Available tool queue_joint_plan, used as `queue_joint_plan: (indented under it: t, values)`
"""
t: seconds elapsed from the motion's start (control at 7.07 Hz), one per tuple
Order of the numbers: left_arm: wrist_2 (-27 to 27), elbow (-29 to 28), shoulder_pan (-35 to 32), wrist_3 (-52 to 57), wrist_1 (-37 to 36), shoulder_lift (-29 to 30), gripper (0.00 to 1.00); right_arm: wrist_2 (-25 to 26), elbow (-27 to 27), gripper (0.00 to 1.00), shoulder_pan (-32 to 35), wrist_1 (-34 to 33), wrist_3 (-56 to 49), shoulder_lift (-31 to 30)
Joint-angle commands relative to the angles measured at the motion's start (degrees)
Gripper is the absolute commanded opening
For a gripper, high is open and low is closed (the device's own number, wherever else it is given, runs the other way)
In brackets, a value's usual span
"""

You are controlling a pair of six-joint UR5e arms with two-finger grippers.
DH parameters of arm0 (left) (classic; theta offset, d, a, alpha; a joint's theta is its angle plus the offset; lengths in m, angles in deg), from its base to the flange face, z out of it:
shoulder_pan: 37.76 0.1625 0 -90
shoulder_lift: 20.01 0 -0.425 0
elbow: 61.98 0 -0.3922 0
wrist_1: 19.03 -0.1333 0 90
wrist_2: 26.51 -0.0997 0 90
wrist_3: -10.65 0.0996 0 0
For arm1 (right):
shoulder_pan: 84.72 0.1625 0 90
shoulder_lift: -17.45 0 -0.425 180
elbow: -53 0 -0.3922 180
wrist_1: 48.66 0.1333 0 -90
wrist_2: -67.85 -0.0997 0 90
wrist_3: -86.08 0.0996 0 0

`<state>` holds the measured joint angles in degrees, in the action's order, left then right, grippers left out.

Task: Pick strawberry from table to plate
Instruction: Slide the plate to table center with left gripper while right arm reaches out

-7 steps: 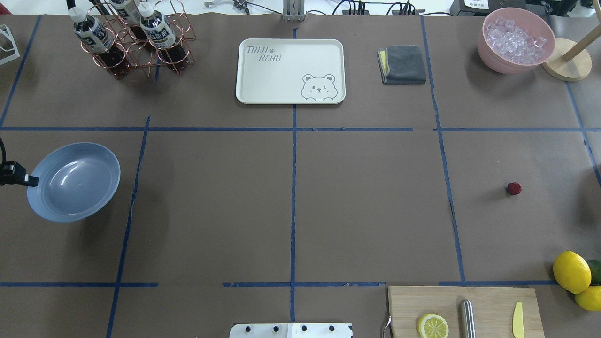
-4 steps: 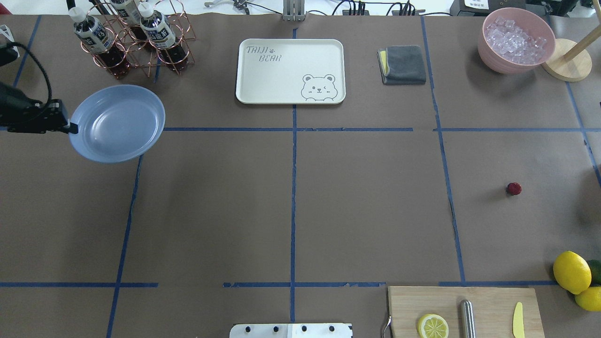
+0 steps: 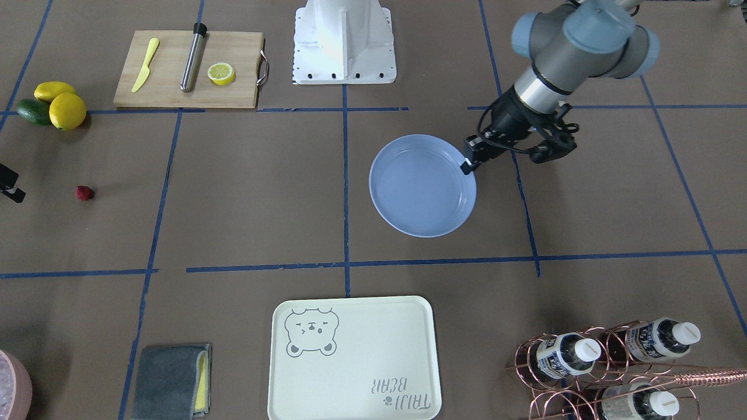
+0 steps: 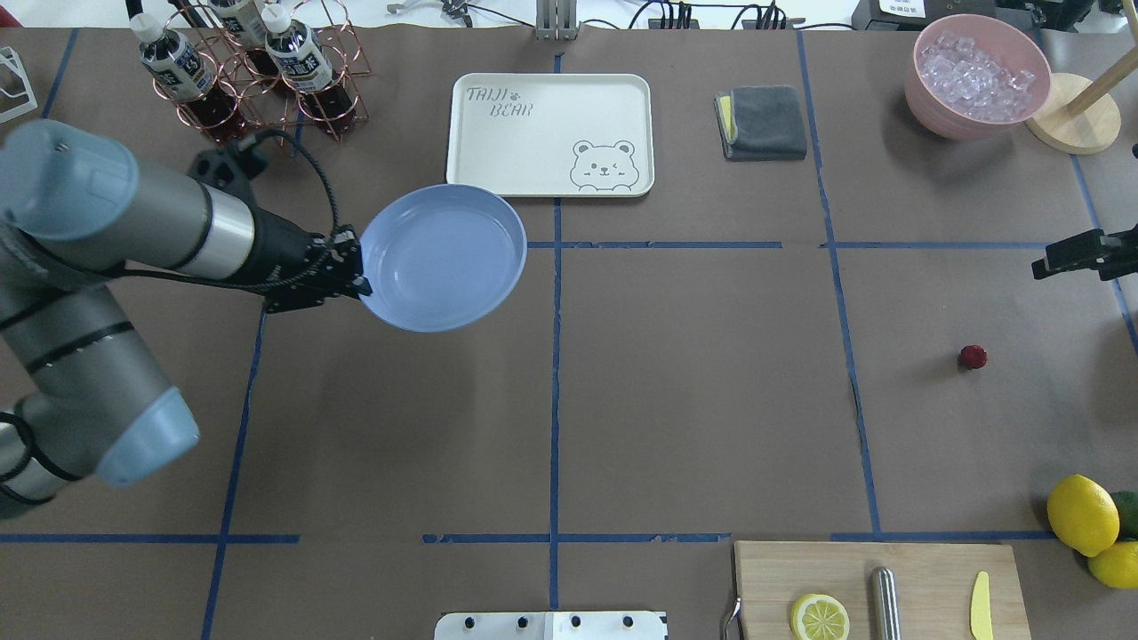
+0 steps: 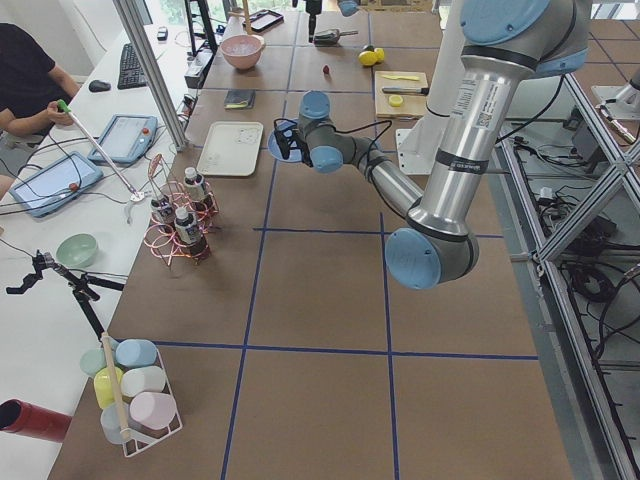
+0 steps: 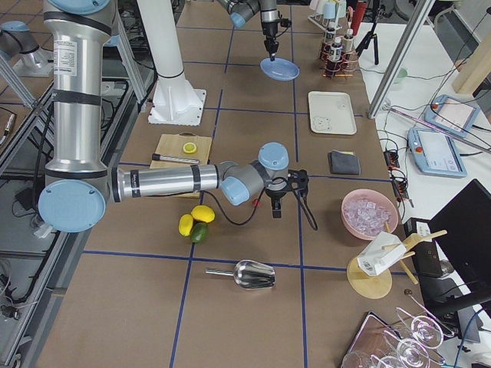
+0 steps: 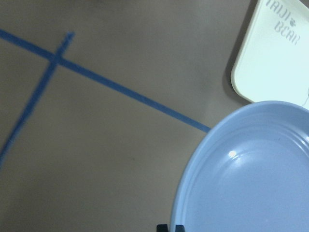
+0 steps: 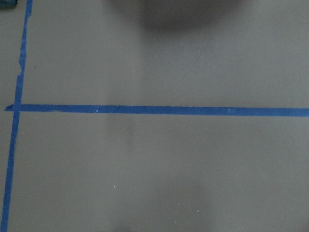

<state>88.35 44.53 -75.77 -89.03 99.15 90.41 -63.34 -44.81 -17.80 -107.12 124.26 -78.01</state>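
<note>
The strawberry, small and dark red, lies alone on the brown table in its right part. The pale blue plate hangs empty above the table left of centre, just in front of the cream tray. My left gripper is shut on the plate's left rim; the left wrist view shows the plate filling its lower right corner. My right gripper reaches in at the table's right edge, behind and to the right of the strawberry and apart from it. Its jaws are not clear.
A cream bear tray, a grey cloth and a pink bowl of ice line the back. A copper bottle rack stands back left. Near the front right are a cutting board and lemons.
My left arm has carried the plate from the table's left edge rightward toward the centre. The right gripper has come into view at the right edge. The strawberry has not moved.
</note>
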Motion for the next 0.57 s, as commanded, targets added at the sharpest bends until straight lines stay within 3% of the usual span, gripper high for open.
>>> queue_joint_plan:
  t: [0.0, 0.14, 0.42]
  values:
    - [-13.4, -3.3, 12.5, -6.0, -2.5, 6.5, 0.0, 2.0, -0.6, 1.0, -3.6, 2.0, 1.6, -1.8]
    - [-16.0, -6.5, 14.5, -7.5, -2.6, 9.1, 0.0, 2.1, -0.6, 1.0, -4.9, 2.1, 3.4, -1.8]
    - [-16.7, -8.1, 15.2, -7.1, -2.7, 8.9, 0.0, 4.9, -1.9, 1.0, -8.3, 2.2, 6.6, -1.8]
